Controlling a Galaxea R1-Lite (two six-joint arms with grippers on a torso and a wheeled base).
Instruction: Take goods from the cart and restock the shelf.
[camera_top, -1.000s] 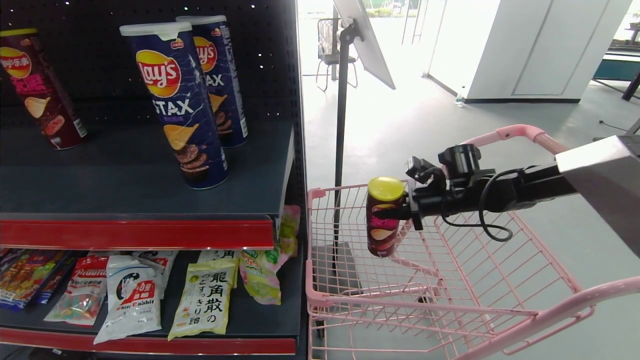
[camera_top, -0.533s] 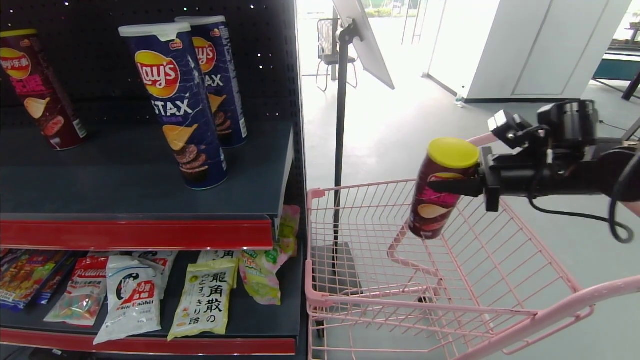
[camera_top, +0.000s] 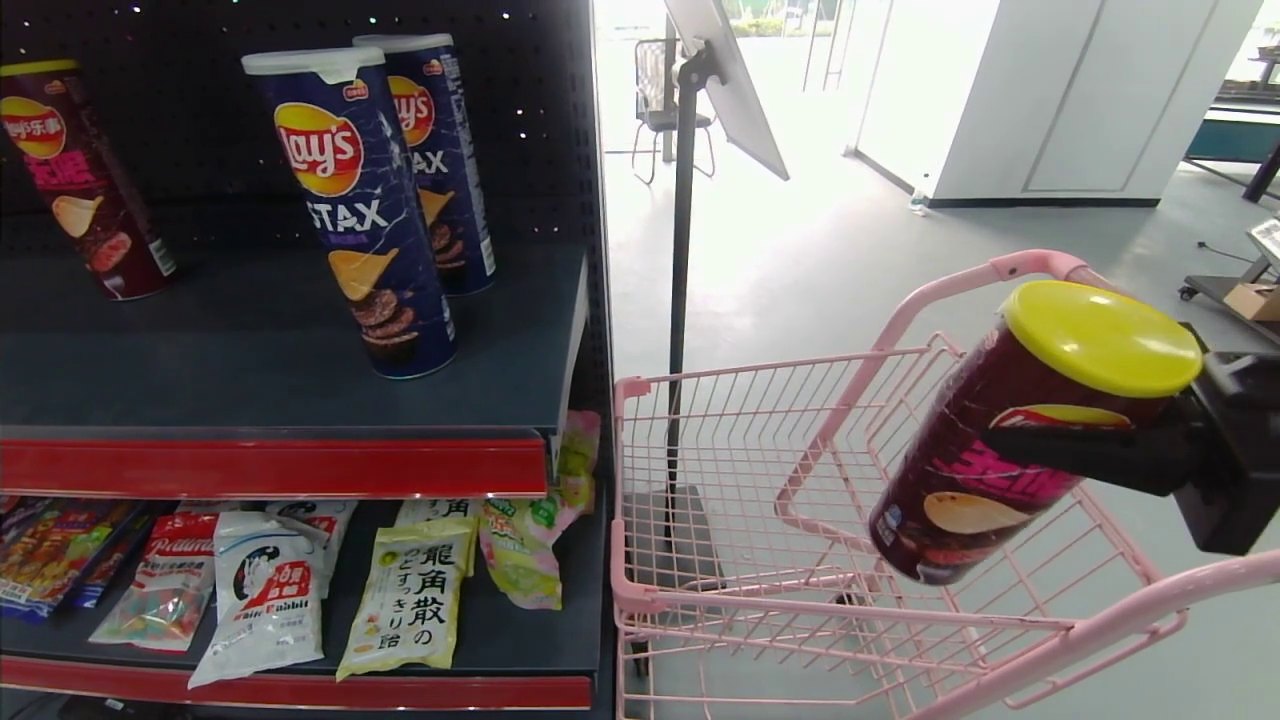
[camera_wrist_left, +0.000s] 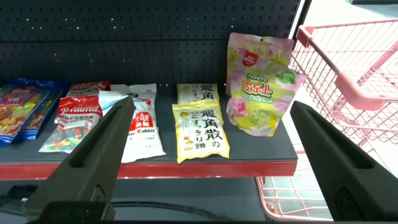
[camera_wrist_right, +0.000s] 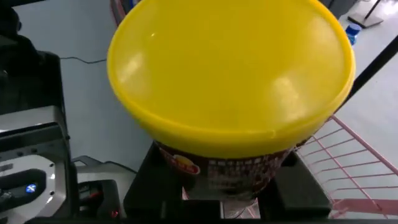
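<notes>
Grey shop floor on the right, dark pegboard shelf (camera_top: 290, 390) on the left, and your pink cart (camera_top: 640, 590) parked right beside it. Your right gripper (camera_top: 1100, 455) has its jaws clamped on the maroon chip can (camera_top: 960, 480) just under its yellow lid. The can is tilted, up over the cart's near right side, well apart from the shelf. Your left gripper (camera_wrist_left: 211, 155) sits low in front of the lower shelf's snack bags (camera_wrist_left: 199, 127), jaws spread wide open. Two blue cans (camera_top: 360, 210) and a dark red can (camera_top: 80, 180) stand on the upper shelf.
</notes>
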